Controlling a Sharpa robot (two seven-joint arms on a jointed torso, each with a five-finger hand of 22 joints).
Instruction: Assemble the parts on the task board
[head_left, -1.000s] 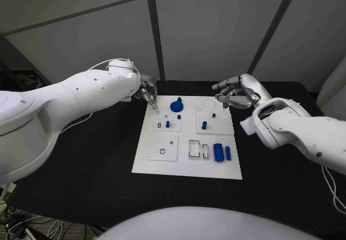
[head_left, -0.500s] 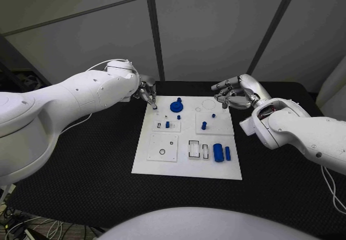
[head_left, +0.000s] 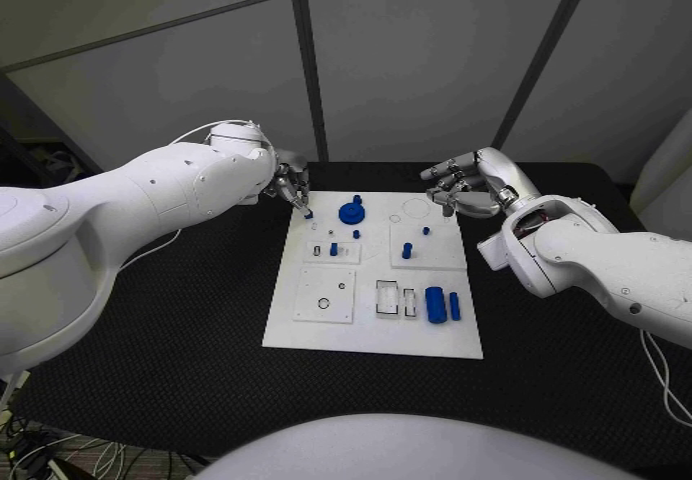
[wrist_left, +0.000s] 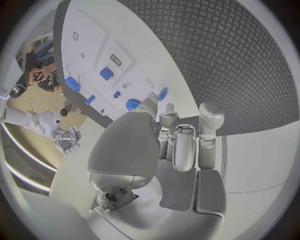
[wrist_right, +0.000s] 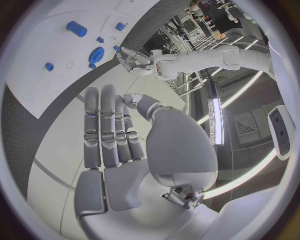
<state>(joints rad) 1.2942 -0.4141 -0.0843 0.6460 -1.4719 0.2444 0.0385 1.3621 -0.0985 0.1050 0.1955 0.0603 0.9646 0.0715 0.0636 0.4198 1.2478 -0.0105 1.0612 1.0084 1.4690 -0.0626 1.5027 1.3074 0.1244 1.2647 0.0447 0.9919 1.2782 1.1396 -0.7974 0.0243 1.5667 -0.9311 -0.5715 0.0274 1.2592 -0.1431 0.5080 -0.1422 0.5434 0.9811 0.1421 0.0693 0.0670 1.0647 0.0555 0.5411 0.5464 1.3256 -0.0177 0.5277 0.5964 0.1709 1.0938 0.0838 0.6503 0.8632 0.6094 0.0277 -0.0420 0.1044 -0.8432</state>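
Head view: no brand, label or legible writing can be made out on the task board (head_left: 372, 335), which lies in the middle of the black surface (head_left: 173, 330). One round blue gear-like part (head_left: 352, 213) is seen standing near the far edge of the board. Two blue cylinders (head_left: 436, 304) lie side by side at the near right of the board, just right of two rectangular slots (head_left: 389, 298). Three raised square plates can be counted on the board; small blue pegs stand in the two far ones, about four in all, though the smallest are hard to tell.

The left hand (head_left: 293, 186) is held over the far left corner of the board, with a small blue part (wrist_left: 162, 93) pinched at its fingertips, as shown in the left wrist view. The right hand (head_left: 469, 187) is held above the far right corner of the board, nothing in it, fingers close together and loosely extended.
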